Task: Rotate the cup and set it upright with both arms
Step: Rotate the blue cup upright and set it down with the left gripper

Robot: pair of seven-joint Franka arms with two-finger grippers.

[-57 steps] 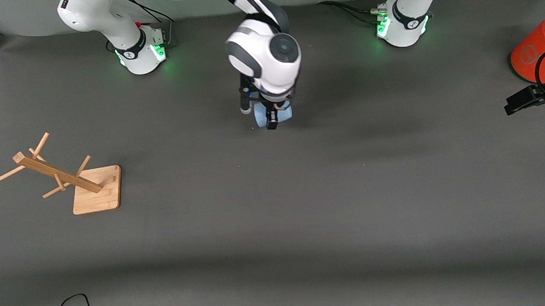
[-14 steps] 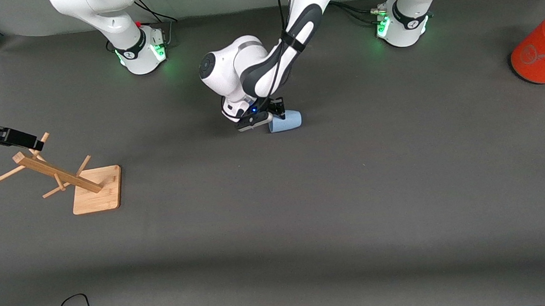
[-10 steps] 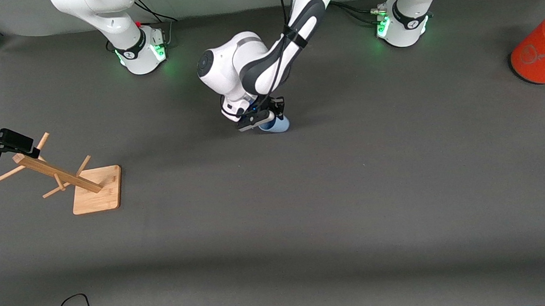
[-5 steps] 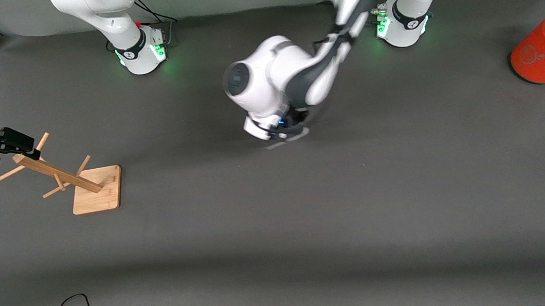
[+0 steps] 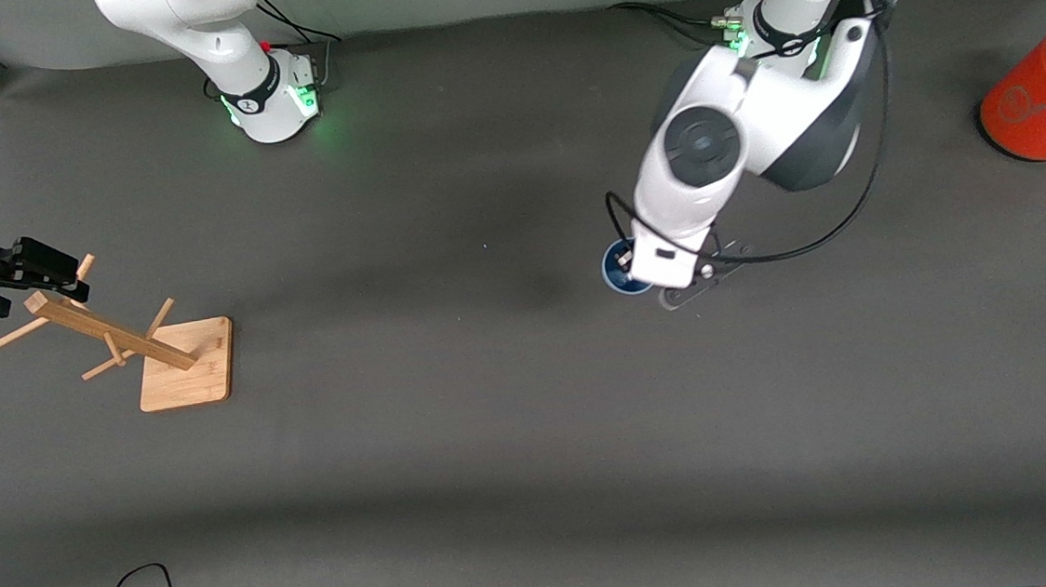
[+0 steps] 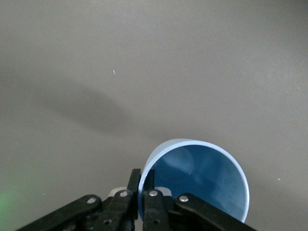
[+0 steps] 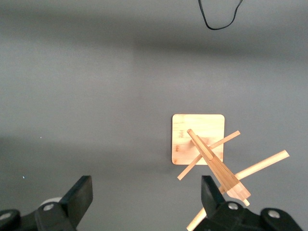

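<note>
Blue plastic showed first in the front view: the cup [image 5: 619, 267] was held mouth-up in the left claw [image 5: 661, 273] over the grey bench [image 5: 498, 445], toward the left arm's end from the wooden rack [image 5: 116, 339], well apart from it. Most of the cup was hidden under the white wrist; only an arc of rim and dark inside showed. Whether its base touched the bench could not be told. The right claw [image 5: 27, 276] waited over the rack's top arm. An orange cylinder [image 5: 1045, 103] stood at the edge of the bench, farther still from the rack than the cup.

From the left wrist view, the cup [image 6: 197, 180] opened toward the camera, its inside smooth and faintly glossy. The left claw [image 6: 144, 199] was clenched on the wall at the rim, one finger inside and one outside.

From the right wrist view, the right claw [image 7: 144, 197] stood released, fingers wide, over the rack [image 7: 207, 149].

Judged by its thin wall, the cup is light and a little springy, and slick enough to twist in a pinch. The rim pinch seems the sensible hold; a squeeze across the body would likely flex it.
</note>
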